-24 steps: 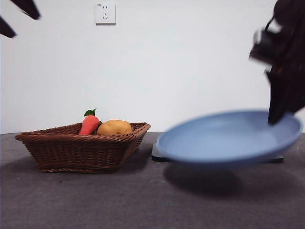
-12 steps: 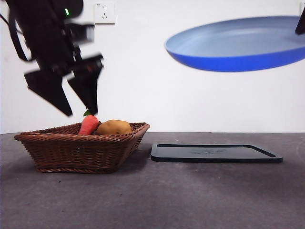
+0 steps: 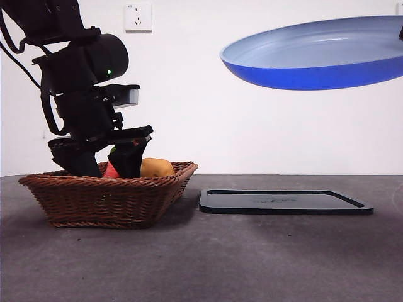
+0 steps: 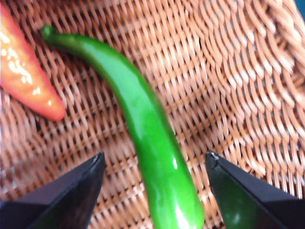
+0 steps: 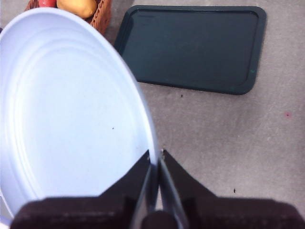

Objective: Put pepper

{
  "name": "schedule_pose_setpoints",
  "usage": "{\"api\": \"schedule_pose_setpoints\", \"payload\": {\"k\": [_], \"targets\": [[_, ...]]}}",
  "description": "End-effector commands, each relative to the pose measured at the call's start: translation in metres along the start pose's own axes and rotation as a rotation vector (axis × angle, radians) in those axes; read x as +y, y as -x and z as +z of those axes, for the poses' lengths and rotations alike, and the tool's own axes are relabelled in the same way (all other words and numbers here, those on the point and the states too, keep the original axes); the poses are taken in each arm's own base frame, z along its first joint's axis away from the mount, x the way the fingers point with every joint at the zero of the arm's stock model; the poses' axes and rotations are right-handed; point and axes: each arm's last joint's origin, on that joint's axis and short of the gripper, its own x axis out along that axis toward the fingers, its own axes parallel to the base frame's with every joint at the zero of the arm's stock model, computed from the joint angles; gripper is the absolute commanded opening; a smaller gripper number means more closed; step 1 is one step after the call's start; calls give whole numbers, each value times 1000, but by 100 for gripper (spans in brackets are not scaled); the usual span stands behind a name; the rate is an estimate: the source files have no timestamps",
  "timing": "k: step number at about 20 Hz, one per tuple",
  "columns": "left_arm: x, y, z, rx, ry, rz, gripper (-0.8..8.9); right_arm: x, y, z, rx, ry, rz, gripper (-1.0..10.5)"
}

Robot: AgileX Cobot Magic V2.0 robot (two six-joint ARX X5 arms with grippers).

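Note:
The long glossy green pepper (image 4: 143, 114) lies on the floor of the wicker basket (image 3: 107, 198). It shows only in the left wrist view; in the front view the basket wall hides it. My left gripper (image 4: 155, 155) is open and low inside the basket, one jaw on each side of the pepper. In the front view it (image 3: 106, 166) reaches down behind the basket rim. My right gripper (image 5: 155, 164) is shut on the rim of a blue plate (image 3: 315, 53), held high at the upper right.
An orange carrot (image 4: 24, 81) lies beside the pepper. A tan potato (image 3: 157, 167) sits at the basket's right side. A black flat tray (image 3: 286, 202) lies on the table right of the basket, below the raised plate.
My left arm has come down from above the basket until its jaws are inside it. The blue plate was lifted from just above the tray to high up, and now holds there.

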Motion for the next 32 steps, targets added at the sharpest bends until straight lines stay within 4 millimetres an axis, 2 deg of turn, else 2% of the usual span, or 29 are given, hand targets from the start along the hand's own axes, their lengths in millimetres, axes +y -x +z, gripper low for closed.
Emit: {"api": "schedule_pose_setpoints", "payload": {"k": [1, 5, 12, 19, 23, 26, 29, 32], "targets": [[-4, -12, 2, 20, 4, -6, 357, 1, 2, 4, -22, -6, 6, 6], [-7, -16, 1, 30, 6, -6, 331, 1, 2, 4, -22, -5, 6, 6], [-7, -15, -2, 55, 25, -11, 149, 1, 2, 4, -23, -5, 4, 6], [-7, -6, 0, 31, 25, -10, 120, 1, 1, 4, -23, -5, 3, 6], [-8, 18, 6, -39, 22, -10, 108, 1, 0, 5, -17, -7, 3, 6], [-9, 47, 10, -114, 17, -15, 109, -1, -5, 6, 3, -13, 0, 6], [-17, 85, 10, -211, 0, -66, 109, -6, -23, 10, 63, -48, -4, 6], [-31, 126, 6, -314, -43, -186, 109, -13, -51, 19, 111, -100, -5, 6]]}}
